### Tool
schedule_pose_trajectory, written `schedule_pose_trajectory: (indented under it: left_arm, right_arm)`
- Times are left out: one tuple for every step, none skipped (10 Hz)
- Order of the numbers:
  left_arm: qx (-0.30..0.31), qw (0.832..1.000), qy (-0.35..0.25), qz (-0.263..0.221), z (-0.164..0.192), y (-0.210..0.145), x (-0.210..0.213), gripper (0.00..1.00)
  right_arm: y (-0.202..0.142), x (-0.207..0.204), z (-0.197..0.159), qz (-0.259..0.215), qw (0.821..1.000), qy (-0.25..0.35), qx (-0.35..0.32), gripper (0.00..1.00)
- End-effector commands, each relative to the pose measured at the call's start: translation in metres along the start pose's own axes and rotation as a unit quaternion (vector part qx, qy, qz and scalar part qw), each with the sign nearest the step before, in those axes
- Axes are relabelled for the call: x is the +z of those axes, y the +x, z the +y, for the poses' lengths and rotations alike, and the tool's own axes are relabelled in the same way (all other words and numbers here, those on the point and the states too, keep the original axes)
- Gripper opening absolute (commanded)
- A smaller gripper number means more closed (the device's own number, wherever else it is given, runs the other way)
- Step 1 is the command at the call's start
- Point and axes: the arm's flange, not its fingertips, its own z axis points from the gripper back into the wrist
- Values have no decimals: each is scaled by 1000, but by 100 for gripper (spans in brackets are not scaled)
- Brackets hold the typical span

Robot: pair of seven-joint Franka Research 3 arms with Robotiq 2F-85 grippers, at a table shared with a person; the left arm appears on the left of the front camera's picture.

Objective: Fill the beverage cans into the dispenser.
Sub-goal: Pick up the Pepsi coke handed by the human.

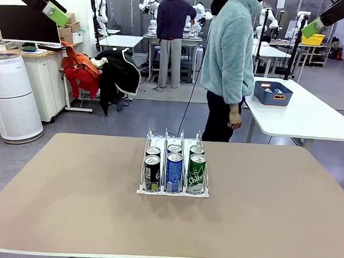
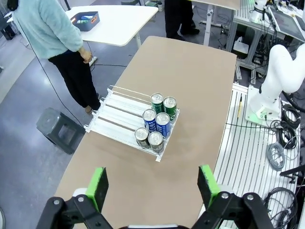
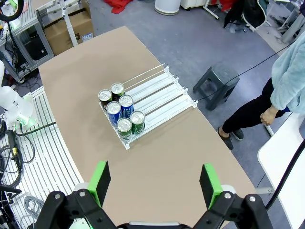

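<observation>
The left gripper (image 2: 152, 185) hangs high over the table, its green-padded jaws wide and empty. The right gripper (image 3: 156, 182) is the same. From each, the small three-lane dispenser of clear plastic and thin wire on a white base (image 1: 172, 192) lies at twelve o'clock, mid-way across the tan table (image 1: 71, 204).

Every can in sight stands in that rack, so the step looks like waiting. It is best to hold both arms clear. If another can comes, grip its body upright and lower it into a lane's bare twelve o'clock stretch.

There are six slim aluminium cans, packed at the lanes' six o'clock end:
- two black-and-green cans (image 1: 152, 172) at nine o'clock
- two blue cans (image 1: 174, 172) in the middle
- two green cans (image 1: 196, 173) at three o'clock
</observation>
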Motion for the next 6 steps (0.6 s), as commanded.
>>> schedule_pose_trajectory:
  left_arm:
    - [37, 999, -10, -6, -6, 5, 9, 100]
    - [41, 999, -14, -11, -7, 7, 14, 100]
    - [43, 999, -24, -9, -10, 11, 17, 100]
    - [41, 999, -22, -7, -11, 11, 17, 100]
    - [36, 999, -20, -8, -13, 11, 16, 100]
    - [23, 999, -27, -5, -14, 11, 14, 100]
  right_arm:
    - [0, -1, -1, -3, 1000, -4, 0, 100]
    - [0, -1, -1, -3, 1000, -4, 0, 100]
    - [0, -1, -1, -3, 1000, -4, 0, 100]
    - [0, -1, -1, -3, 1000, -4, 0, 100]
    - [0, -1, -1, -3, 1000, -4, 0, 100]
    - [0, -1, -1, -3, 1000, -4, 0, 100]
